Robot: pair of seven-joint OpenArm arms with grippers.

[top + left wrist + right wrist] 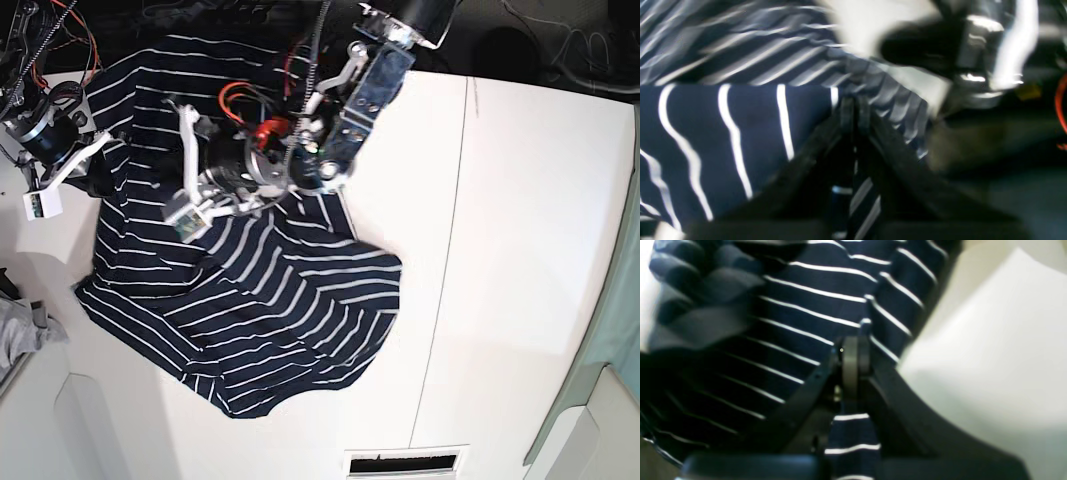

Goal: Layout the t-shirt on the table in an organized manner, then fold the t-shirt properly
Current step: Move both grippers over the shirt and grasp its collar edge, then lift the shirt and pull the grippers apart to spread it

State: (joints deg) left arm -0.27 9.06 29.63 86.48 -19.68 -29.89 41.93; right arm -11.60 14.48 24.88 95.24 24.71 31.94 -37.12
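Surface: white table (520, 250), a thin dark seam running down it; its right half is bare, and a vent slot sits at the near edge.
Task thing: navy white-striped t-shirt (270, 290), rumpled and partly lifted, spread over the table's left part in the base view; its lower hem bunches toward the near edge, its upper part drapes up among the arms.
Right arm: at the far left of the base view, its wrist against the shirt's upper left edge.
Right gripper (853, 355): fingers pressed together, a fold of striped cloth pinched between the tips, more cloth trailing down between the finger bars.
Left arm: reaches down from the top centre of the base view onto the shirt's middle top.
Left gripper (855, 110): tips close together on a striped fold; the wrist view is blurred, yet cloth shows between the fingers.
Side item: small grey cloth (22, 335) at the left edge, apart from the shirt.
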